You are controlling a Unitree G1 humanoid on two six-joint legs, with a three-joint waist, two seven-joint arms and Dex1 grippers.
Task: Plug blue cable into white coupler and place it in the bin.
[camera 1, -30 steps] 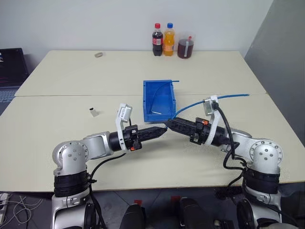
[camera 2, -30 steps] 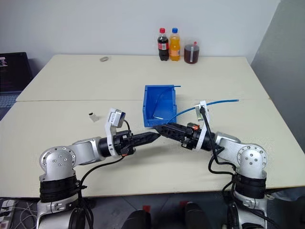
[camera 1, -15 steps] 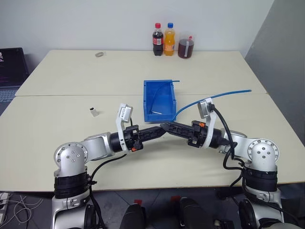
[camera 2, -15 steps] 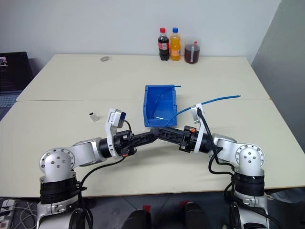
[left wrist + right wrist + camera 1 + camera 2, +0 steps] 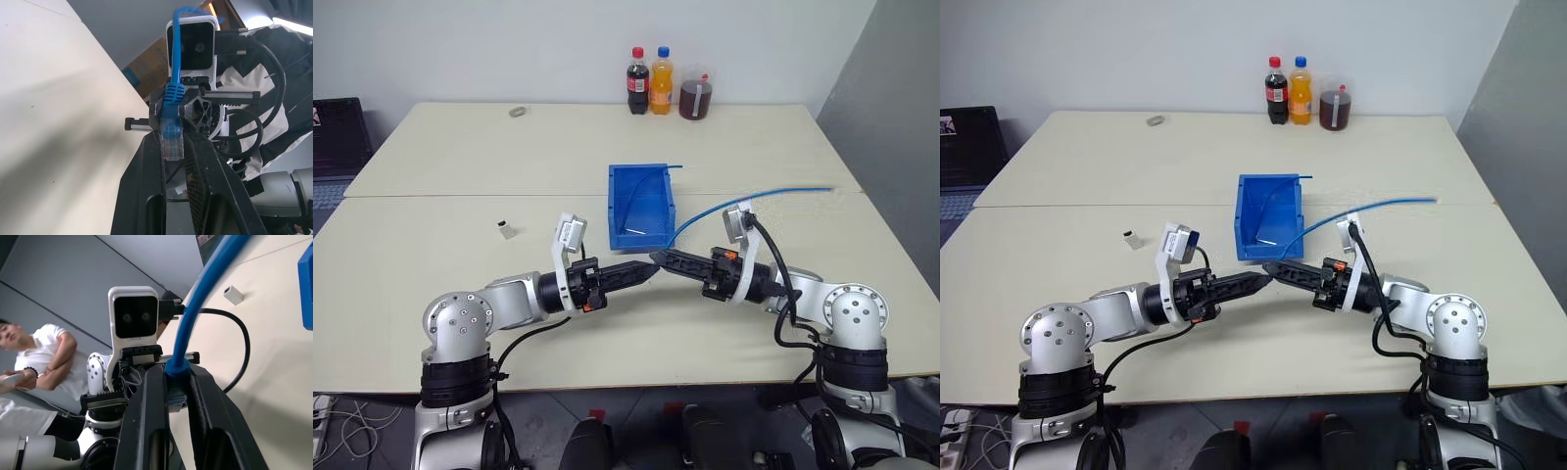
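My two grippers meet tip to tip in front of the bin (image 5: 637, 167), a bright-blue open tray at the table's middle. My left gripper (image 5: 646, 266) is shut on the clear plug (image 5: 172, 142) at the blue cable's end. My right gripper (image 5: 659, 258) is shut on the blue cable (image 5: 754, 196) at its boot (image 5: 177, 368), just behind the plug. From there the cable runs off to the right across the table. Another stretch of blue cable (image 5: 644, 184) lies inside the bin. The white coupler (image 5: 507, 231) sits alone on the table to the left.
Two bottles (image 5: 648, 82) and a jar of dark drink (image 5: 694, 96) stand at the far edge, with a small grey ring (image 5: 517, 112) further left. A dark screen (image 5: 333, 132) sits beyond the left edge. A person (image 5: 44, 362) stands behind in the right wrist view.
The right gripper's fingers, open a second ago, have closed around the cable end beside the left gripper's tips. The left arm has held still.
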